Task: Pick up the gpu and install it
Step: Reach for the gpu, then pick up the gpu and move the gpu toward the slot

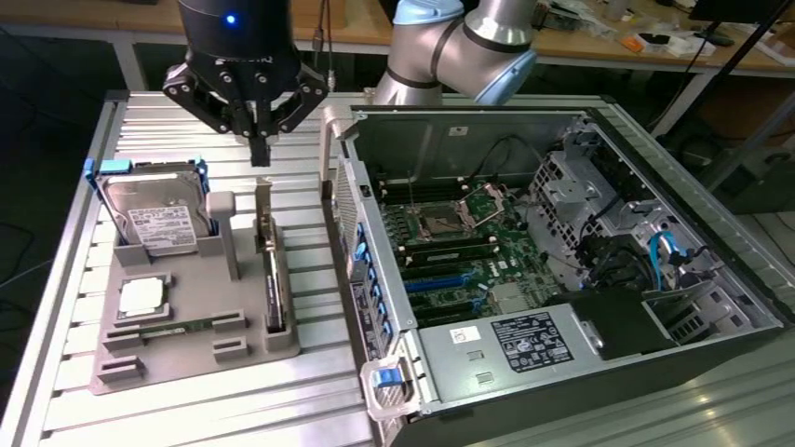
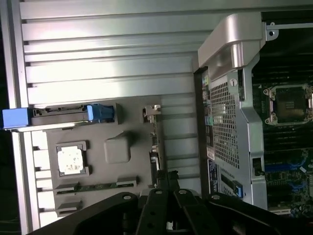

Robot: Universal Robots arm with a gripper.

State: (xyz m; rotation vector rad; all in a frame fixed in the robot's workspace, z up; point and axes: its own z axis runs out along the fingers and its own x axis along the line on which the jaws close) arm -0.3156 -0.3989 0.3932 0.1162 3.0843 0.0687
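Gpu [image 1: 272, 279] is what you are after, and you will find it standing on its long edge in a slot of the gray holder [image 1: 249, 352], along the side of the holder nearest the computer case [image 1: 372, 279], with its silver bracket [image 1: 263, 207] rising at the far end. In the wrist view you see the card [image 2: 154, 147] as a thin dark strip on that same holder [image 2: 127, 147]. Your gripper [image 1: 259, 156] hangs above the slatted metal table [image 1: 162, 130], up over the bracket end of the card and clear of it. Its fingers are pressed together with nothing between them. From the wrist camera the gripper [image 2: 168, 178] lies close to the line of the card's edge. Beside the card on the holder you have the hard drive [image 1: 155, 222] with blue rails, propped up at a tilt, the square processor chip [image 1: 143, 296] lying flat in its recess, and the green memory stick [image 1: 174, 327] lying in front of it. On the exterior view's right, the case lies open on its side, showing you the motherboard [image 1: 453, 247] and the power supply [image 1: 522, 340].
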